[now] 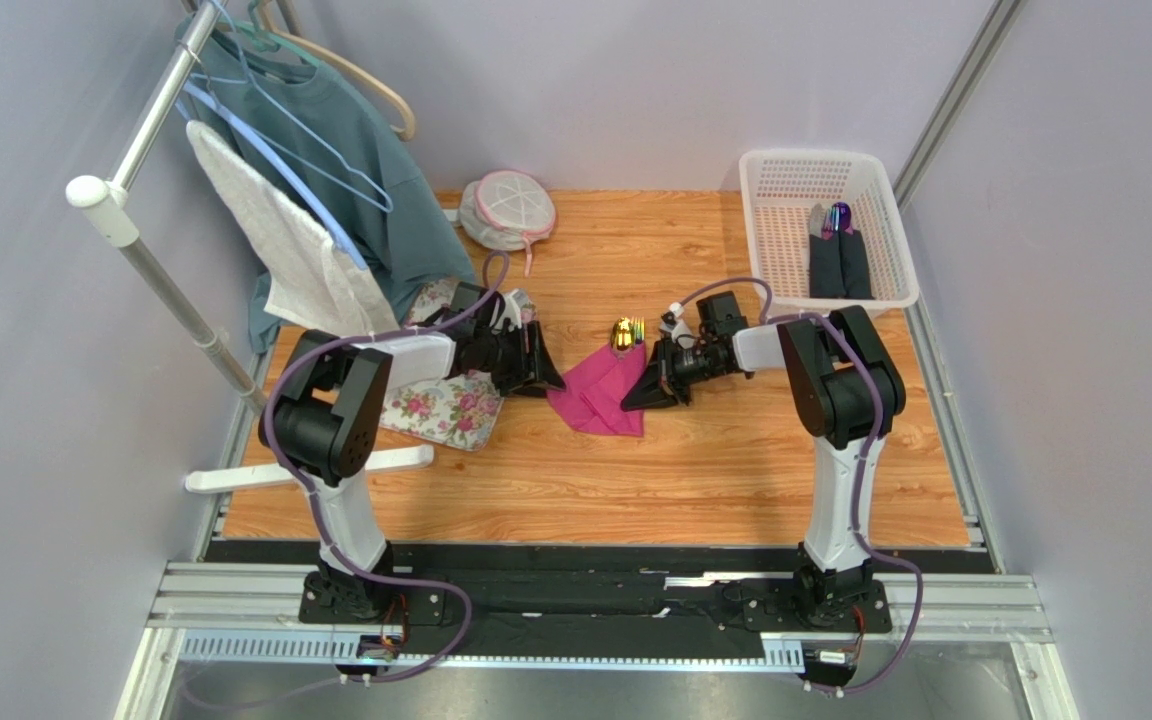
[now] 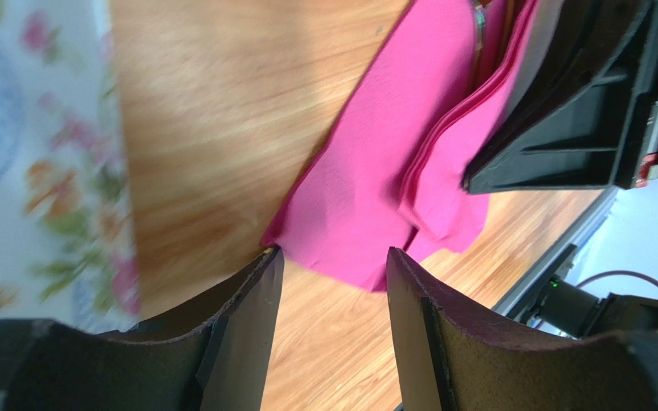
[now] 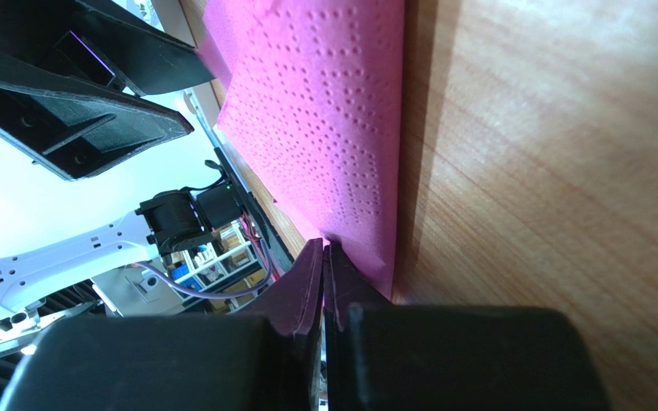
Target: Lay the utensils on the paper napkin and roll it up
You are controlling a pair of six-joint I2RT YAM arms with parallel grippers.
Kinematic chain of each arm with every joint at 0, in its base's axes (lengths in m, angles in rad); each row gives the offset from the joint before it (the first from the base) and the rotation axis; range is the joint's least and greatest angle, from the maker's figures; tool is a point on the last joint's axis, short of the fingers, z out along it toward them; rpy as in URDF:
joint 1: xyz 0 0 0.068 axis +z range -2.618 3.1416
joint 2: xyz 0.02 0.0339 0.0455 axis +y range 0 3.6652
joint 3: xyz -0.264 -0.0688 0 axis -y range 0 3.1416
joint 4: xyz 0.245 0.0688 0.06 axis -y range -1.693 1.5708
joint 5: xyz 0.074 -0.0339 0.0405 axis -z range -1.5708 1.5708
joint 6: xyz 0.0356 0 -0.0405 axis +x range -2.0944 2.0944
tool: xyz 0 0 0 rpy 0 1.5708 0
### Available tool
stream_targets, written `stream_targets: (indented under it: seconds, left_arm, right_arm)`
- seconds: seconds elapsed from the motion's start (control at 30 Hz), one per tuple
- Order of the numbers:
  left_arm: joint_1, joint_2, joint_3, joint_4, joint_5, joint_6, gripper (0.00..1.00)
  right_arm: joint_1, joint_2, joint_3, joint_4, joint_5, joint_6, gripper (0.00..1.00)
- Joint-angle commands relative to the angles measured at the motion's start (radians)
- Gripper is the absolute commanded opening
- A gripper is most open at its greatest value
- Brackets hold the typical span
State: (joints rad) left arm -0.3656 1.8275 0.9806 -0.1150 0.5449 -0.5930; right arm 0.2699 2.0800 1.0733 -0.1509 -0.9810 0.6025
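Observation:
The magenta paper napkin (image 1: 594,393) lies folded over on the wooden table between my two grippers. The gold utensils (image 1: 626,335) poke out at its far edge, mostly covered by the paper. My right gripper (image 1: 645,390) is shut on the napkin's right edge; in the right wrist view the jaws (image 3: 325,247) pinch the embossed pink sheet (image 3: 324,111). My left gripper (image 1: 549,375) is open at the napkin's left side. In the left wrist view its fingertips (image 2: 334,257) stand at the edge of the napkin (image 2: 367,197), its left end between them. A thin metal edge (image 2: 478,34) shows in the fold.
A floral cloth (image 1: 455,408) lies left of the napkin under my left arm. A white basket (image 1: 898,225) at the back right holds dark items with a purple tip (image 1: 838,240). A clothes rack (image 1: 162,255) with hanging garments stands at the left, a mesh pouch (image 1: 507,207) behind.

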Motion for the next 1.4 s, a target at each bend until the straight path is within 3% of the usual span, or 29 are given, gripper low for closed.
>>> stream_targets:
  seconds: [0.0, 0.37, 0.7, 0.87, 1.07, 1.27, 1.3, 1.37]
  left_arm:
    - [-0.038, 0.088, 0.006, 0.064, -0.025, -0.005, 0.58]
    - [-0.096, 0.179, -0.007, 0.305, 0.108, -0.132, 0.58]
    - [-0.104, 0.176, -0.049, 0.529, 0.136, -0.243, 0.66]
    - [-0.090, 0.191, -0.017, 0.514, 0.173, -0.218, 0.67]
    - [-0.091, 0.266, 0.010, 0.656, 0.250, -0.326, 0.67]
    - [-0.093, 0.291, 0.043, 0.629, 0.231, -0.306, 0.68]
    - [-0.093, 0.296, 0.049, 0.629, 0.231, -0.310, 0.76]
    - [-0.093, 0.299, 0.069, 0.608, 0.227, -0.309, 0.76]
  right_arm:
    - [0.005, 0.068, -0.004, -0.058, 0.197, -0.043, 0.02]
    - [0.006, 0.072, 0.007, -0.070, 0.200, -0.049, 0.02]
    - [0.006, 0.078, 0.011, -0.073, 0.202, -0.047, 0.02]
    - [0.006, 0.080, 0.013, -0.073, 0.200, -0.047, 0.02]
    - [0.006, 0.078, 0.011, -0.072, 0.199, -0.046, 0.02]
    - [0.008, 0.083, 0.017, -0.072, 0.200, -0.043, 0.02]
    - [0.009, 0.084, 0.019, -0.070, 0.199, -0.041, 0.02]
    - [0.009, 0.086, 0.022, -0.072, 0.199, -0.043, 0.02]
